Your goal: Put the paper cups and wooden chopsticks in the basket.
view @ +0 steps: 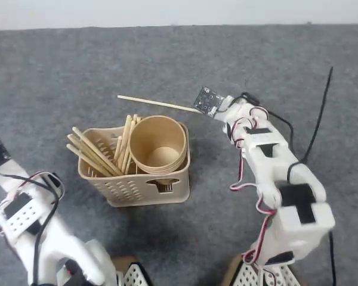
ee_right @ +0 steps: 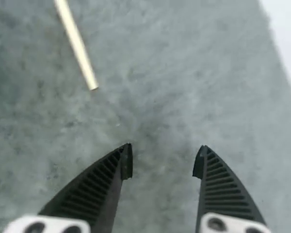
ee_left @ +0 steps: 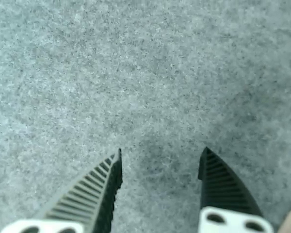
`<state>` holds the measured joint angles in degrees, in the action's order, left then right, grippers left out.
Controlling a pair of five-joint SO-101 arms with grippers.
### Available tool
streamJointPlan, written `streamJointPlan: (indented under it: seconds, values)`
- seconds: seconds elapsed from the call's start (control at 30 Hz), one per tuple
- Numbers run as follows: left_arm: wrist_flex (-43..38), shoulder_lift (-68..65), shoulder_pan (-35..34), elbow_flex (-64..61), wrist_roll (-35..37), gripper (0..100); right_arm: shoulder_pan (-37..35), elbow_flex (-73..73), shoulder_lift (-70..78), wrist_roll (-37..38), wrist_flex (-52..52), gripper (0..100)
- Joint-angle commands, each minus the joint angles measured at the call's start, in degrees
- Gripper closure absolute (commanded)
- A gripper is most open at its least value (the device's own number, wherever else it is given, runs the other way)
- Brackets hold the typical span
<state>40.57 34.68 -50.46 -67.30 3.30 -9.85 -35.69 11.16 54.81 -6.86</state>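
1. Here's the basket (view: 134, 186), sitting on the grey felt (view: 77, 65). The stack of paper cups (view: 158, 146) stands upright inside it, in the half nearer the right arm (view: 268, 158).
2. A bundle of wooden chopsticks (view: 98, 155) leans in the basket's other half, tips fanning out over the rim. The basket wall hides their lower ends.
3. One loose chopstick (view: 158, 103) lies flat on the felt just beyond the basket's far side. Seen from above, one end runs under the right arm's wrist camera board (view: 207, 100) and is lost there.
4. In the right wrist view, the right gripper (ee_right: 162, 162) has its jaws parted with a moderate gap, bare felt between them, gripping nothing. The end of the loose chopstick (ee_right: 77, 48) lies ahead of the fingertips, clear of them, and the rest is cut off by the frame.
5. The left gripper (ee_left: 160, 165) has its jaws partly open over bare felt and holds nothing. The left arm (view: 24, 208) is on the side of the basket away from the right arm, and from above its fingers cannot be made out.
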Motion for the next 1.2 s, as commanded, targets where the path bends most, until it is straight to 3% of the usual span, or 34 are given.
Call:
streamJointPlan:
  seconds: [0.0, 0.17, 0.43, 0.6, 0.77, 0.83, 1.03, 1.17]
  values:
    - [-1.05, 0.79, 0.35, 0.22, 0.09, 75, -2.15, 3.34, -0.75, 0.44, -4.53, 77.9]
    - [-1.05, 0.79, 0.35, 0.22, 0.09, 75, -7.87, 1.67, -8.04, -0.79, -12.18, 77.9]
    - [-1.05, 0.79, 0.35, 0.22, 0.09, 75, -18.42, -1.67, -18.51, -4.66, -11.74, 77.9]
    - [-0.88, 0.79, 0.26, 0.22, 0.09, 75, -17.19, -0.35, -13.85, -2.99, -6.73, 78.2]
    - [-0.88, 0.79, 0.09, 0.22, 0.09, 75, -15.25, -0.26, -7.78, 8.09, -3.47, 78.2]
    - [-0.88, 0.79, 0.09, 0.22, 0.09, 75, -14.46, -0.26, -6.73, 9.14, -3.38, 78.2]
    - [-1.05, 0.79, 2.29, 0.57, 0.09, 75, -10.07, -0.26, -9.71, 7.74, -3.38, 78.2]
    - [-1.05, 0.88, 5.10, 4.35, 0.44, 75, -6.11, -0.35, -19.12, -3.25, -3.91, 78.2]
